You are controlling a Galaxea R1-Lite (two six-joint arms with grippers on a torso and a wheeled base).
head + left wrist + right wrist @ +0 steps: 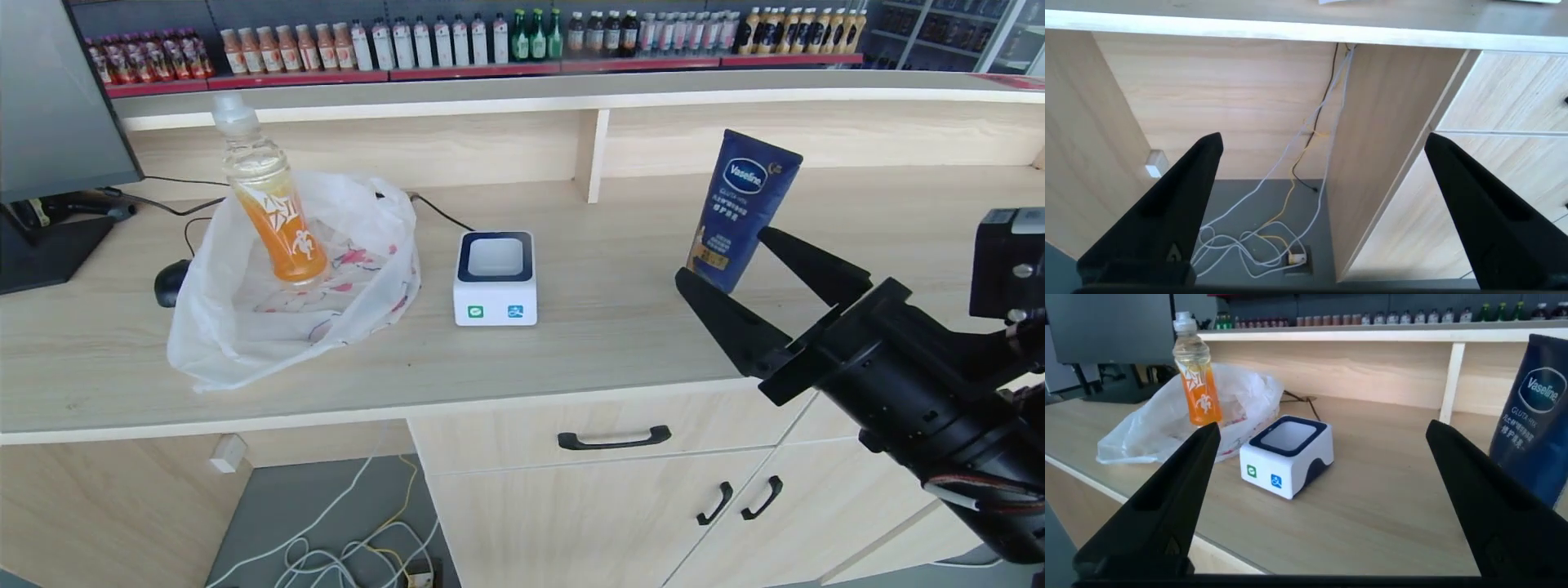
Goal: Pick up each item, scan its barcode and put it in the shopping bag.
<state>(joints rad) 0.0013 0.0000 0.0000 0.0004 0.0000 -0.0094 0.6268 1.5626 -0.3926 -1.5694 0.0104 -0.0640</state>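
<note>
Head view: a pale wood-grain worktop (620,335) carries the goods. Near its middle sits the scanner (495,278), a small white box with rounded corners and a dark-framed glassy window on top. At nine o'clock from it lies the shopping bag (237,335), thin, crinkled, translucent white plastic with red print, its mouth slumped open. Inside it stands a clear plastic bottle (273,208) of orange drink with a pale cap, tilted so its neck leans toward eleven o'clock. At about two o'clock from the scanner a dark blue squeeze tube (747,204) stands upright on its narrow end, flat and broad at the top. The right pincer (722,255) hovers near the tube's base, its two matte black, wedge-shaped fingers spread apart and holding nothing. A black mouse (171,282) lies just beside the bag at nine o'clock, and a dark monitor (57,98) stands at ten o'clock.

The right wrist view looks between the spread fingers of the right pincer (1323,425) at the scanner (1287,457), bag (1143,429) and bottle (1196,371); the tube (1531,416) stands partly behind one finger.

In the left wrist view the left pincer (1323,143) hangs below the worktop edge with its fingers wide apart, facing a wood-panelled recess where thin cables (1282,220) trail down.
</note>
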